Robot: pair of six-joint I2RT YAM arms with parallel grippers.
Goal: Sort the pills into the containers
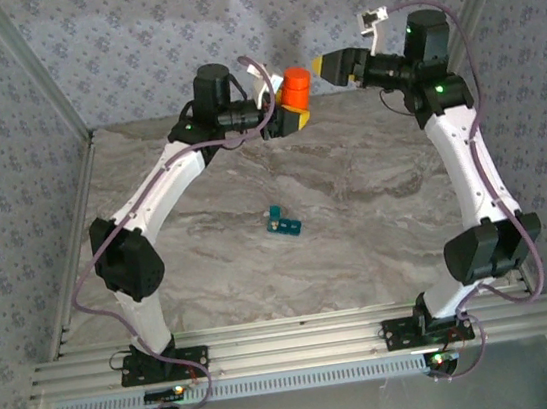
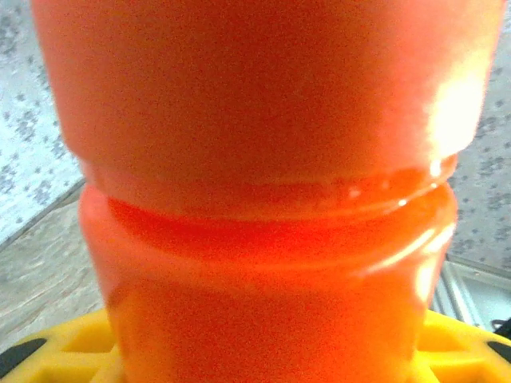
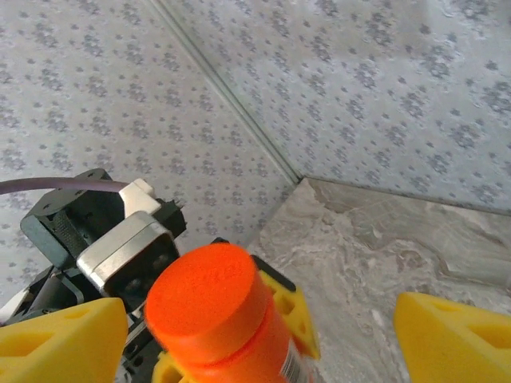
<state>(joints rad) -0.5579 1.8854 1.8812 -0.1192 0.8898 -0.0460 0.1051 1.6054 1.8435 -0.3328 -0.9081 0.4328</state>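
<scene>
High over the back of the table, my left gripper (image 1: 287, 117) is shut on an orange cylindrical bottle (image 1: 293, 89) with its orange cap (image 3: 209, 299) on. In the left wrist view the bottle (image 2: 263, 199) sits right in front of the lens between yellow fingers (image 2: 56, 359). My right gripper (image 1: 318, 64) hangs just right of the cap, open, with its yellow fingers (image 3: 455, 339) spread wide on either side of the bottle and not touching it. The containers, a small teal pill box (image 1: 283, 223), lie on the marble table near the middle. The pills are out of view.
The grey marble table (image 1: 379, 241) is walled by patterned panels (image 1: 131, 42) at the back and sides. An aluminium rail (image 1: 292, 348) at the near edge carries both arm bases. The left wrist camera housing (image 3: 120, 239) sits just left of the bottle.
</scene>
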